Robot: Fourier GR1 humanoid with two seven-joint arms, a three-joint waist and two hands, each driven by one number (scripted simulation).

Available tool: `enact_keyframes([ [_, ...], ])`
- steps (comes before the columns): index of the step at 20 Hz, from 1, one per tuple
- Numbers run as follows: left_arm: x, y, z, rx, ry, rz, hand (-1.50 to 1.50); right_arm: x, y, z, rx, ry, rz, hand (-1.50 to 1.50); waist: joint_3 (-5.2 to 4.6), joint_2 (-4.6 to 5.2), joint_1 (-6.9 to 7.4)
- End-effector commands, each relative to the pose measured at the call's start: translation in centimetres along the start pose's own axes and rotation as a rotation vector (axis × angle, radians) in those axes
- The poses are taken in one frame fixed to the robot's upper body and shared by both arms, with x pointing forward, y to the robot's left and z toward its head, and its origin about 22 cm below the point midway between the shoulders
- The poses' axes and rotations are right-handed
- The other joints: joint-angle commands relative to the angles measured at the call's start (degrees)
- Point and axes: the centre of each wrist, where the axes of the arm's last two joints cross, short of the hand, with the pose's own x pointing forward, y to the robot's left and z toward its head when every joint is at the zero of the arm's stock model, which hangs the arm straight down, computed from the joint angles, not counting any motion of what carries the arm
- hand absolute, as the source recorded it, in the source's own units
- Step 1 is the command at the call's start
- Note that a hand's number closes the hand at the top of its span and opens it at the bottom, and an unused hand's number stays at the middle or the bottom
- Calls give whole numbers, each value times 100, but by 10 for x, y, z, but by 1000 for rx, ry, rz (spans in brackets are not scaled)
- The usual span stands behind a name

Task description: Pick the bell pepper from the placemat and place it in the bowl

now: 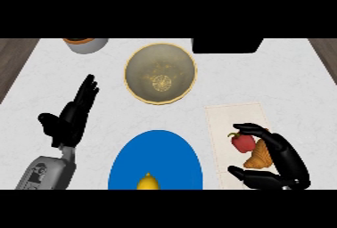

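Right hand (pixel 280 156): on the placemat (pixel 227 116), fingers curved over the bell pepper (pixel 243 142) without closing on it.
Bell pepper: under the fingertips, beside a croissant (pixel 259 156).
Bowl (pixel 161 73): well beyond the hand, to its left.
Left hand (pixel 74 115): open, fingers straight.
Blue plate (pixel 156 156): between the hands, carrying a lemon (pixel 149 182).

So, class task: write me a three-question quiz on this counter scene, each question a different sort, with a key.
1. True or false: the red bell pepper already lies in the bowl.
2. Which hand is curled around the pepper? A) left hand B) right hand
3. Fill in: beside the pepper on the placemat lies a ____.

Key
1. False: it is on the placemat.
2. B; the left hand rests open, fingers straight.
3. Croissant.
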Motion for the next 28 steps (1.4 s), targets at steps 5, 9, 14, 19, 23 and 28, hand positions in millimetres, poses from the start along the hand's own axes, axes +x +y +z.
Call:
enact_keyframes([
  [5,16,-20,7,9,-14,4,0,14,-34,59,-56,-250,-16,-150,-30,9,-5],
  [9,4,-37,27,-5,-15,17,0,38,-69,35,-98,-126,173,-150,-37,5,37],
  [14,9,-31,10,-16,-6,9,0,65,-79,30,-17,-6,194,-150,-35,23,35],
  [19,10,-29,17,-18,-10,-16,0,72,-79,10,83,179,247,-150,-36,27,99],
  [23,11,-40,25,-37,-15,13,0,73,-79,-6,157,283,296,-150,-34,27,117],
  [28,7,-32,7,-8,-14,16,0,32,-68,-7,199,360,310,-150,-32,36,90],
])
